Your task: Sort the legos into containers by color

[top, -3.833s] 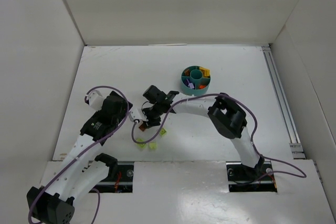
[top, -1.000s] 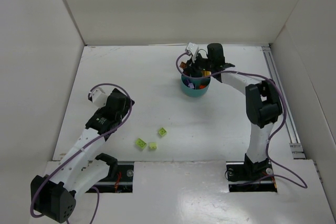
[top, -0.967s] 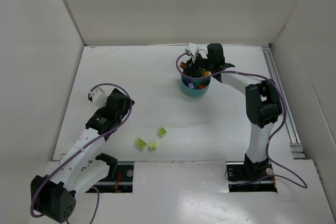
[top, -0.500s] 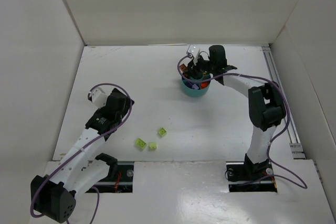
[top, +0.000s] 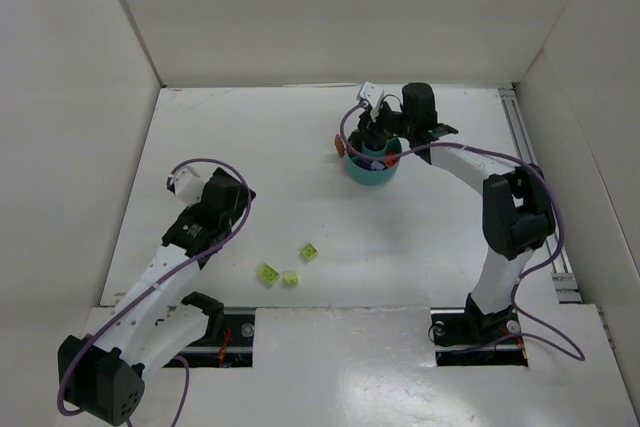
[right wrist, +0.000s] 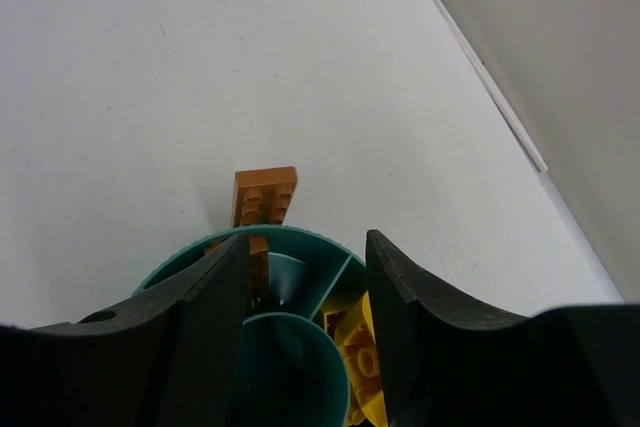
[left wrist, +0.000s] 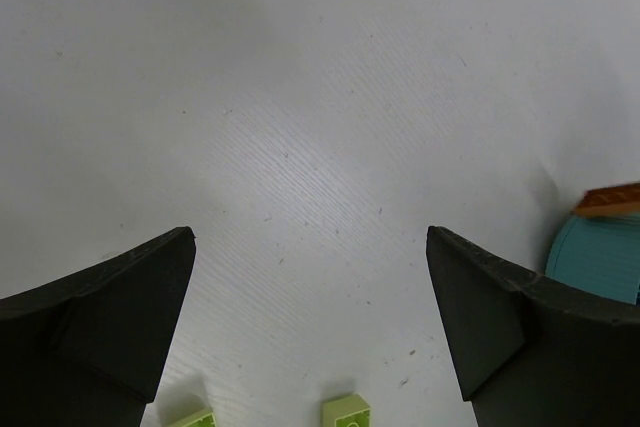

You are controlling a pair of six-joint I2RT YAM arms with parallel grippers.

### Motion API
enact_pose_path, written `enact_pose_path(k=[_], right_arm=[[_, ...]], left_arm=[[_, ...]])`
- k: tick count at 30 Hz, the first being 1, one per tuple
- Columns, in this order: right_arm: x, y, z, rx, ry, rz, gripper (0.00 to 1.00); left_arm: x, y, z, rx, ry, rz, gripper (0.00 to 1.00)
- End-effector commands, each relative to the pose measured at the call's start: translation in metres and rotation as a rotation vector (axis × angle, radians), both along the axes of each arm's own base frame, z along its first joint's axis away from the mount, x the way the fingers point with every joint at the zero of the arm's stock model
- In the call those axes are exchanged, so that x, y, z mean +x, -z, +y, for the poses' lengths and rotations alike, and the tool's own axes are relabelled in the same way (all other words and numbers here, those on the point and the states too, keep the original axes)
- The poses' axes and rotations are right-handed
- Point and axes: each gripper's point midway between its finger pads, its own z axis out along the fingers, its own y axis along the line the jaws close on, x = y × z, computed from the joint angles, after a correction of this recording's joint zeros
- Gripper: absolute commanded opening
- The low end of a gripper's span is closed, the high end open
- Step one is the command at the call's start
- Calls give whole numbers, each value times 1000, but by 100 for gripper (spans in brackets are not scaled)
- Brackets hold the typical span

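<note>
White tabletop [top: 300, 137] is boxed by plain walls [top: 330, 17] on the left, back and right, with a metal rail [top: 535, 187] along its right edge. Right arm [top: 505, 217] reaches far toward the back; left arm [top: 170, 257] is folded low at the near left. Teal dish [top: 370, 173] sits back of centre, well apart from every wall, with bare tabletop on its left and near sides. Right tool [right wrist: 305, 242] hangs directly over the dish, fingers spread with nothing between them, straddling the central cup [right wrist: 290, 367]. Left tool [left wrist: 308, 237] hovers over bare tabletop, fingers wide apart and empty; wide free surface lies between it and the dish. A brown plate brick [right wrist: 266, 195] leans tilted across the dish's left rim, upper end outside; its lower end is hidden. Orange-yellow bricks [right wrist: 355, 347] lie in a compartment right of the cup. Three lime green bricks [top: 290, 267] lie loose near the front edge.
</note>
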Motion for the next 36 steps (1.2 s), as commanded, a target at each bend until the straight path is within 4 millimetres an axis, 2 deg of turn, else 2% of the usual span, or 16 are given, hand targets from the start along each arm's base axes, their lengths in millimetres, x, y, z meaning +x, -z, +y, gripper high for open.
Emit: enact_pose_path(k=[1, 5, 8, 9, 11, 12, 13, 14, 15, 16, 18, 19, 24, 29, 32, 36], right_arm=[[-4, -34, 10, 26, -25, -100, 55], [-8, -38, 7, 30, -14, -99, 55], [-15, -45, 7, 36, -2, -105, 55], [-17, -48, 6, 36, -2, -105, 55], [-21, -48, 2, 37, 19, -95, 55], [-28, -48, -1, 40, 22, -82, 55], [-29, -57, -9, 49, 49, -92, 55], [-29, -49, -15, 37, 67, -71, 55], [-33, -53, -21, 47, 80, -69, 55], [-36, -53, -26, 47, 82, -60, 55], [-40, -56, -40, 70, 89, -26, 55], [-46, -59, -45, 74, 86, -20, 55], [-64, -49, -79, 19, 171, 54, 55], [-72, -51, -109, -31, 278, 54, 56], [-72, -49, -116, -34, 333, 74, 56], [-74, -49, -130, -28, 413, 76, 56]], left_arm=[[10, -24, -5, -8, 34, -74, 100], [30, -27, -26, -15, 136, -98, 100], [47, -24, -54, 57, 366, -113, 100], [57, -36, -73, 37, 458, -165, 100], [70, -38, -88, 79, 565, -181, 100], [85, -35, -98, 73, 581, -161, 100], [96, -16, -105, 108, 632, -110, 99], [102, -31, -111, 129, 672, -153, 97], [116, -21, -120, 160, 724, -132, 97], [120, -19, -138, 159, 845, -154, 97], [132, -6, -149, 217, 951, -126, 96], [146, 4, -157, 255, 1014, -88, 95], [192, 30, -172, 258, 1045, 23, 88], [226, 49, -197, 95, 953, 108, 82], [225, 60, -200, 78, 832, 171, 81], [228, 67, -205, 211, 697, 213, 78]])
